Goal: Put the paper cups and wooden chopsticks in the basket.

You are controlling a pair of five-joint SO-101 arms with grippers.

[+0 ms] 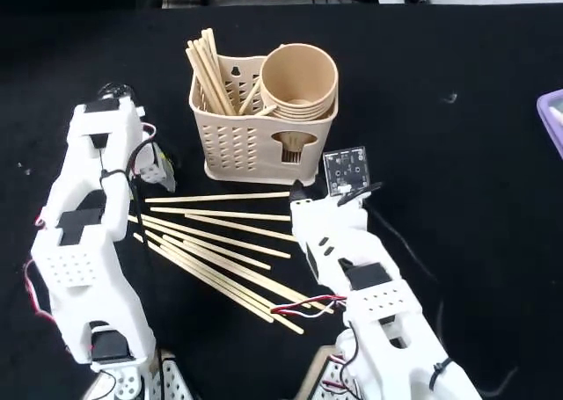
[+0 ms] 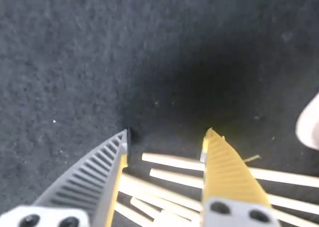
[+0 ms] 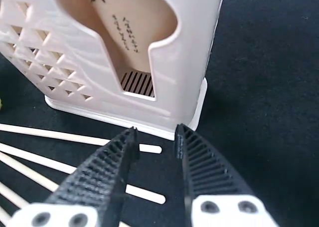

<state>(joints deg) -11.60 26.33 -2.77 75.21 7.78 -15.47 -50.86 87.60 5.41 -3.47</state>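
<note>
A beige perforated basket (image 1: 255, 145) stands at the back centre. It holds a stack of paper cups (image 1: 299, 79) and several wooden chopsticks (image 1: 209, 70) leaning in its left part. More chopsticks (image 1: 220, 242) lie fanned on the black cloth between the arms. My left gripper (image 1: 157, 173) hovers at their left ends, open, with chopstick tips (image 2: 169, 162) between its fingers (image 2: 219, 172). My right gripper (image 1: 297, 192) sits just before the basket's front wall (image 3: 189, 47), open over one chopstick end (image 3: 149, 148). A cup (image 3: 124, 22) shows through the basket's cut-out.
A purple container (image 1: 552, 114) pokes in at the right edge. The black cloth (image 1: 457, 154) to the right of the basket is bare. Both arm bases stand at the table's front edge.
</note>
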